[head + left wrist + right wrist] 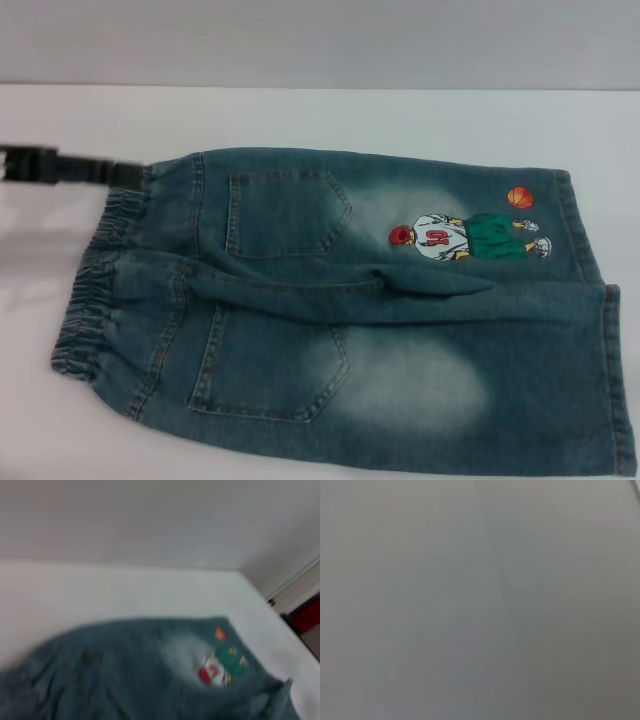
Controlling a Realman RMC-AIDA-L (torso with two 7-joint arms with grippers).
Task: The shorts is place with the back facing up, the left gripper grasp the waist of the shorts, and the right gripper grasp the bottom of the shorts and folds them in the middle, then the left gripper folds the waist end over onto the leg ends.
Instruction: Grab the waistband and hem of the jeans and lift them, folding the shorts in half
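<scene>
Shorts [360, 310] flat on white table [400, 115], back up, soft floppy denim best pinched at gathered waist [95, 290] and hems [600, 330]; left gripper [135, 175] at the waist's far corner, grip state unreadable; right gripper out of view.

- Head view: lighting is even, diffuse and bright. The white table [330, 115] reads pale, without hard glare.
- Shadows are soft; a faint one lies under the waist [100, 285] edge.
- The shorts [350, 320] are in moderate focus: stitching and embroidery are legible, though slightly soft.
- The left gripper [125, 173] appears dark against the table, its detail lost.
- Left wrist view: heavily blurred throughout; the embroidery shows only as colour patches.
- Right wrist view: a uniform grey field, dim, with no discernible detail.
</scene>
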